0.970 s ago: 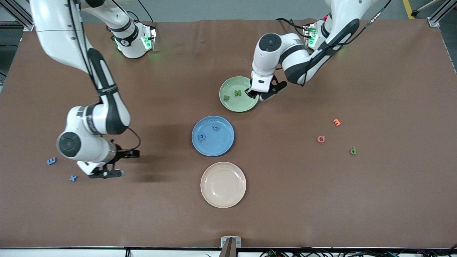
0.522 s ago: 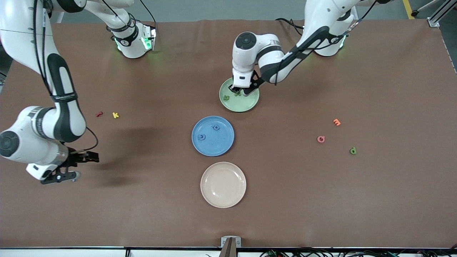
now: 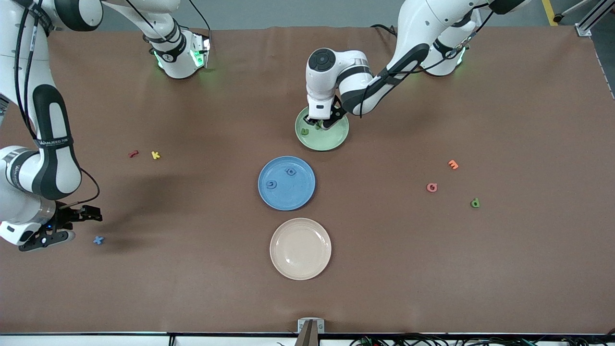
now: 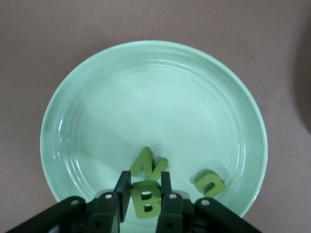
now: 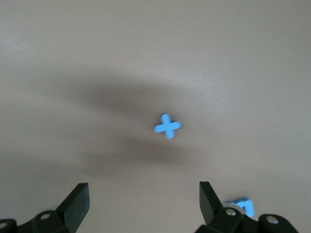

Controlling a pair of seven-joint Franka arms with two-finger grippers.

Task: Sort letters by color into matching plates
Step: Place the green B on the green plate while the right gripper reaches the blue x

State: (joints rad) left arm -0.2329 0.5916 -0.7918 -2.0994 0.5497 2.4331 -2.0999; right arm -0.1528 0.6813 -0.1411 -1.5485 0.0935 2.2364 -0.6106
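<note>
The brown table filled the front view, with three plates near its centre: a cream plate lowest, a blue plate just above it, and a pale green plate higher up, toward the upper middle of the frame. The left gripper hung over the green plate, clamped on a green letter B; in the left wrist view the B sat between the two black fingers, above a green N and a green U-shaped letter lying in the plate. Two blue letters lay in the blue plate. The right gripper hovered at the lower left edge of the frame, its fingers spread apart and holding nothing, beside a blue X on the table; the right wrist view also showed another blue letter partly hidden by a finger. A red letter and a yellow K lay at centre left. At centre right lay an orange letter, a pink letter and a green letter.
</note>
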